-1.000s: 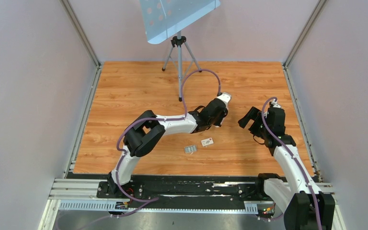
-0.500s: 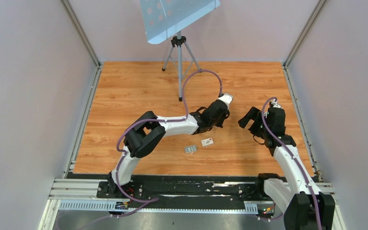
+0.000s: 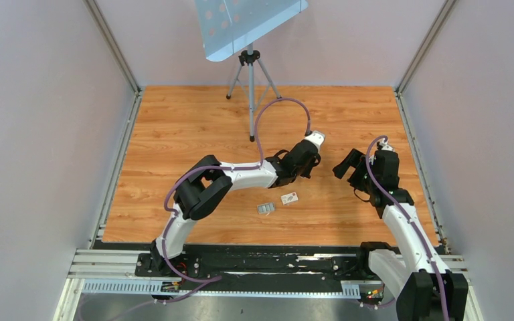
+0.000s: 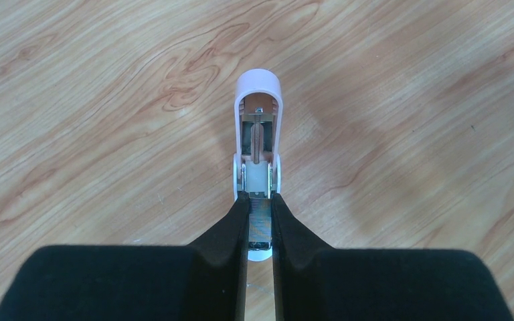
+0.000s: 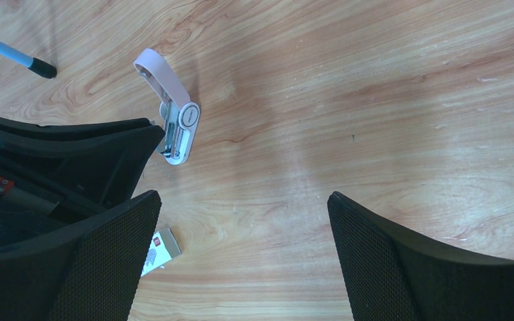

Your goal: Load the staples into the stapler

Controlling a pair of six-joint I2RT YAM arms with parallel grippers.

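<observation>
The stapler (image 4: 259, 144) has its near end under a strip of staples held between the fingers of the left gripper (image 4: 260, 204), six o'clock. Over on the right wrist view, the white card (image 5: 162, 246) at seven o'clock sits half behind a finger (image 5: 100, 261) of the right gripper (image 5: 242, 200), print too small to read. A blue pole (image 5: 10, 53) at ten o'clock runs off the edge.

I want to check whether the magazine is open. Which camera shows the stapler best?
Left wrist: the stapler sits centred, its opened inside facing the camera, the left gripper holding a strip of staples over its near end. Right wrist shows it sideways, smaller. Top external shows none of it.
</observation>
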